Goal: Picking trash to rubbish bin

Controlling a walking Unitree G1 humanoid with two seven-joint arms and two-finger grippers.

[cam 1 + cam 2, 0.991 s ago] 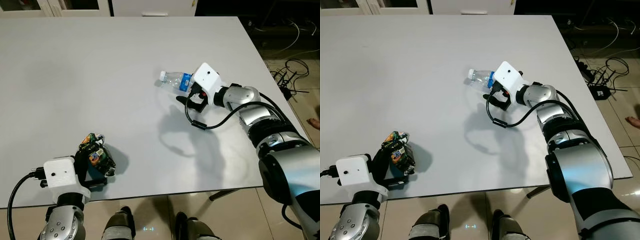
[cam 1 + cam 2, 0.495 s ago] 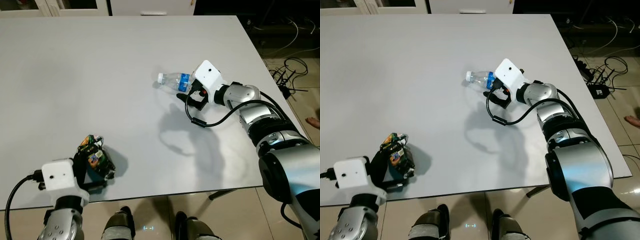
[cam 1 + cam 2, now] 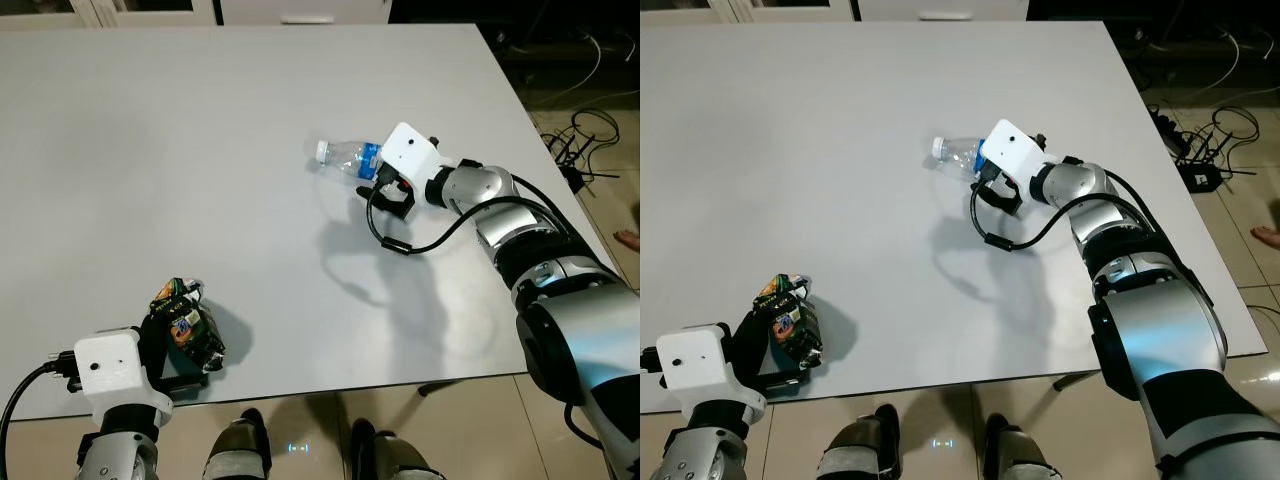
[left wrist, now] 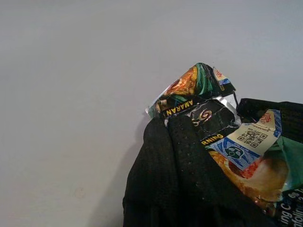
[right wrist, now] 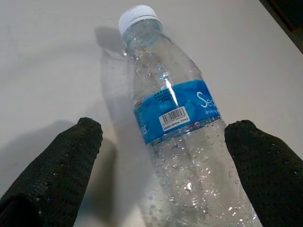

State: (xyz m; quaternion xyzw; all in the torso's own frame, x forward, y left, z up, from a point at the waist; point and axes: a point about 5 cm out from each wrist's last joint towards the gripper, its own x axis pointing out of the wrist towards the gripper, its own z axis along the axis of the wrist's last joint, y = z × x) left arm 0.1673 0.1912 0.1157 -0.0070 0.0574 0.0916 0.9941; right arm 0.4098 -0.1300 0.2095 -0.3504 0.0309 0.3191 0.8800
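Compared with a second ago, we see the right gripper (image 5: 163, 165) at nearly the same place along the clear plastic bottle (image 3: 348, 158), so the bottle's body still lies between its two black fingers (image 5: 61, 165). The fingers stand spread on either side of the blue label, with a gap left on only one side of the plastic; the white cap points away from the wrist. Our left gripper (image 3: 178, 330) has drawn back toward the near table edge since then, and the crumpled snack wrapper (image 3: 186, 318) has come with it. That gripper is clamped on the wrapper: in the left wrist view a black finger (image 4: 175, 175) presses over the crushed foil, whose green and orange end sticks out beyond the fingertip.

Both pieces of trash lie on a wide, plain white table (image 3: 180, 150). The bottle lies on its side ahead of the right gripper; the wrapper sits well apart from it, across the table by the left gripper. Beyond the right arm, past the table's edge, the floor is tiled in beige, and black cables (image 3: 580, 140) lie tangled there. Behind the far edge of the table we make out white cabinet fronts (image 3: 300, 10).
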